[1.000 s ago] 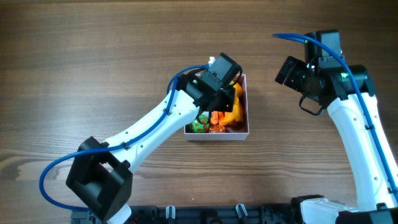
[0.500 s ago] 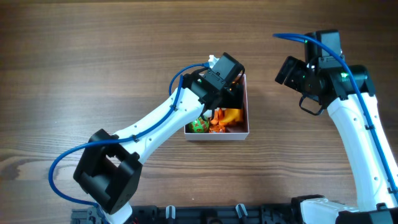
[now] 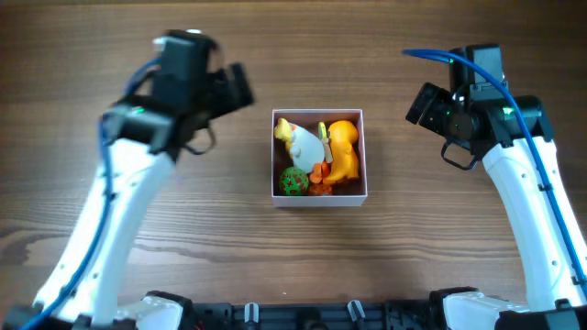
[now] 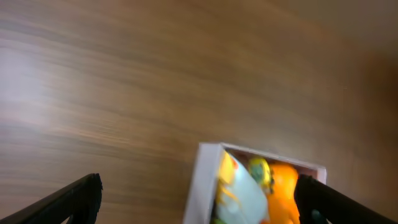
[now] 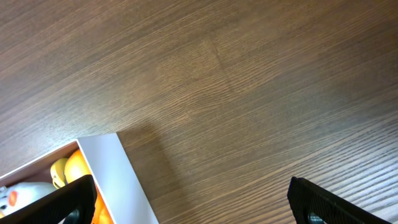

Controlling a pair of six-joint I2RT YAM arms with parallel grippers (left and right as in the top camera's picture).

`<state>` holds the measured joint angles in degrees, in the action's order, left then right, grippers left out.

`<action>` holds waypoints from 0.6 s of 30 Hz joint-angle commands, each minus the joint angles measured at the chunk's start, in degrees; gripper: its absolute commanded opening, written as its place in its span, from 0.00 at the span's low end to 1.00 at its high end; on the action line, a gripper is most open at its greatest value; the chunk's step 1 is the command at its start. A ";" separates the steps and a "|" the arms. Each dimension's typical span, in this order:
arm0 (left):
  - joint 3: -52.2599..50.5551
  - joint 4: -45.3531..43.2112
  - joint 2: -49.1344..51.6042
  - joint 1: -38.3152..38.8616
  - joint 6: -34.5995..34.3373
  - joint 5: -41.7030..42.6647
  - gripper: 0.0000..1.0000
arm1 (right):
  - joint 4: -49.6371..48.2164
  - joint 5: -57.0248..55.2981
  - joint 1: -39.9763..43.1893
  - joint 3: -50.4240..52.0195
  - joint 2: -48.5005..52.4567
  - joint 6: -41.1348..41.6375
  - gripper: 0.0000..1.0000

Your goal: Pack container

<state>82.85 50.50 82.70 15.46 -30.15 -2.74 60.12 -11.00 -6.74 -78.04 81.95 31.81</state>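
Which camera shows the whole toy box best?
The overhead view. It shows the whole container, all four walls, with the toys inside. The left wrist view is blurred and cuts the container off at the bottom edge. The right wrist view catches only one corner of it.

Dark brown wood-grain table (image 3: pixel 183 238) fills view; even light, soft glare.

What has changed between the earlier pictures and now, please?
The left end effector pulled back from over the container to its left, open and empty. A white toy now shows inside. The container and the right end effector stayed put.
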 commanded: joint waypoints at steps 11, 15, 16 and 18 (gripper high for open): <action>0.79 3.82 -3.30 -11.52 -0.13 -0.13 1.00 | -0.11 -1.01 0.07 -0.11 0.22 -0.31 1.00; 0.79 3.85 -3.30 -11.52 -0.13 -0.15 1.00 | -0.11 -1.01 0.07 -0.11 0.22 -0.31 1.00; 0.79 3.82 -3.30 -11.52 -0.13 -0.13 1.00 | -0.11 -1.01 0.07 -0.11 0.22 -0.31 1.00; 0.79 3.85 -3.30 -11.52 -0.13 -0.13 1.00 | -0.11 -1.01 0.07 -0.11 0.22 -0.31 1.00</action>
<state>82.89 54.26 79.92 4.21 -30.15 -2.96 60.12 -11.00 -6.74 -78.04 81.95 31.81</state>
